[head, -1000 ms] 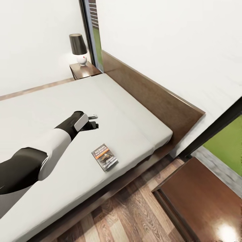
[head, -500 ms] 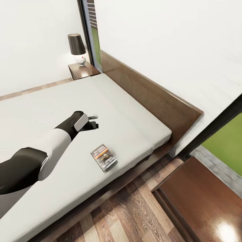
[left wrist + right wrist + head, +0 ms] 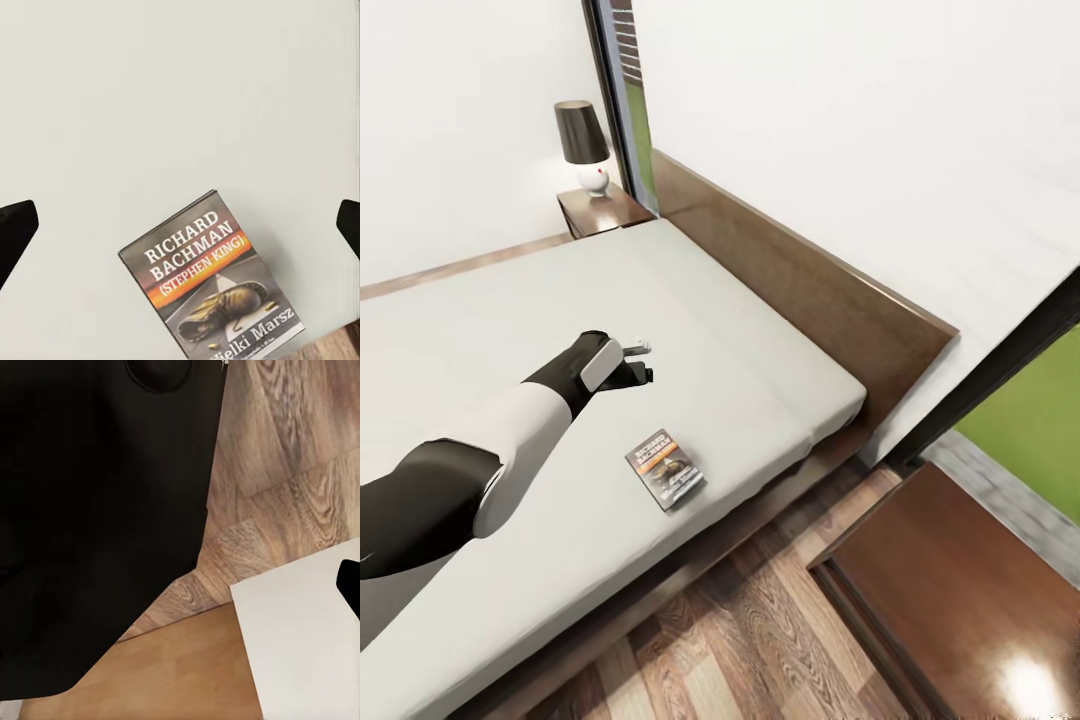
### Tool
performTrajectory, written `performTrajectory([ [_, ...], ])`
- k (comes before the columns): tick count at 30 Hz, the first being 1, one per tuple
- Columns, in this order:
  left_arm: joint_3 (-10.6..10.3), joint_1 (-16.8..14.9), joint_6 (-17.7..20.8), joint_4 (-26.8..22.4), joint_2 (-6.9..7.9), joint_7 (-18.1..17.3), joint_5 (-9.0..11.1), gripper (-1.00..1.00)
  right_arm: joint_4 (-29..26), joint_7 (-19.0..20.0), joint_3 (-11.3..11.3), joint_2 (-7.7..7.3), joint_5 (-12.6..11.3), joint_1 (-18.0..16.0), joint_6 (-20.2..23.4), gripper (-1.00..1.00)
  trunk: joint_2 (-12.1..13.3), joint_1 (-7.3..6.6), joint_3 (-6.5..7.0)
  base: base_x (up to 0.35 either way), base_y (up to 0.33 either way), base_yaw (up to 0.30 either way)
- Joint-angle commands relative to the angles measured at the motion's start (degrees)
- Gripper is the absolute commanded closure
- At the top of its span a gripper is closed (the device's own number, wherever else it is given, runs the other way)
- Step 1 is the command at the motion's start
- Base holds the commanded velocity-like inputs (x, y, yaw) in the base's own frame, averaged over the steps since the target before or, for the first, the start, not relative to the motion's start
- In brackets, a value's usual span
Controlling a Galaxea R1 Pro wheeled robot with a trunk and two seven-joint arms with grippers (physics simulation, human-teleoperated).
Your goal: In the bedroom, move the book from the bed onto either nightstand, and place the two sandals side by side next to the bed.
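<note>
Bed (image 3: 480,330) bears book (image 3: 665,468) beside left end effector (image 3: 642,361)

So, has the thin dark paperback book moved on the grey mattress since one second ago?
No. The thin dark paperback book keeps its place near the grey mattress edge; only the camera shifted.

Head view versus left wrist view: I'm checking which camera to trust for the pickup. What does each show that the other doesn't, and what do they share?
Head view alone: the left arm with the left gripper above the mattress, the headboard, a far nightstand bearing a lamp, a near nightstand, the window.

Left wrist view alone: the cover lettering, "RICHARD BACHMAN (STEPHEN KING)", and the fingertips spread wide.

Both: the book lying flat on the bed near its edge, ungripped, and some wood floor.
</note>
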Motion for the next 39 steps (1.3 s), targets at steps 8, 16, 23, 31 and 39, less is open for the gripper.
performTrajectory([
  [8, -0.4, 0.0, 0.2, -0.1, 0.05, 0.4, 0.6, -1.00, -0.1, -0.3, 0.5, -0.01, -0.3, 0.0, 0.4, -1.00, 0.0, 0.00, -0.03, 0.000, 0.000, -0.130],
  [16, -0.4, 0.0, 0.2, -0.1, 0.04, 0.4, 0.6, -1.00, -0.1, -0.3, 0.5, -0.01, -0.3, 0.0, 0.4, -1.00, 0.0, 0.00, -0.03, 0.000, 0.000, -0.028],
  [23, -0.4, 0.0, 0.1, -0.2, 0.09, 0.4, 0.6, -1.00, -0.2, -0.3, 0.5, -0.01, -0.3, 0.0, 0.4, -1.00, 0.0, 0.00, -0.03, 0.000, 0.000, -0.006],
  [31, -0.4, 0.0, 0.1, -0.3, 0.20, 0.4, 0.6, -1.00, -0.3, -0.3, 0.5, -0.01, -0.3, 0.0, 0.4, -1.00, 0.0, 0.00, -0.06, 0.000, 0.000, -0.001],
  [39, -0.4, 0.0, 0.1, -0.3, 0.33, 0.4, 0.5, -1.00, -0.3, -0.3, 0.5, -0.01, -0.3, 0.0, 0.4, -1.00, 0.0, 0.00, -0.52, 0.000, 0.000, 0.000],
])
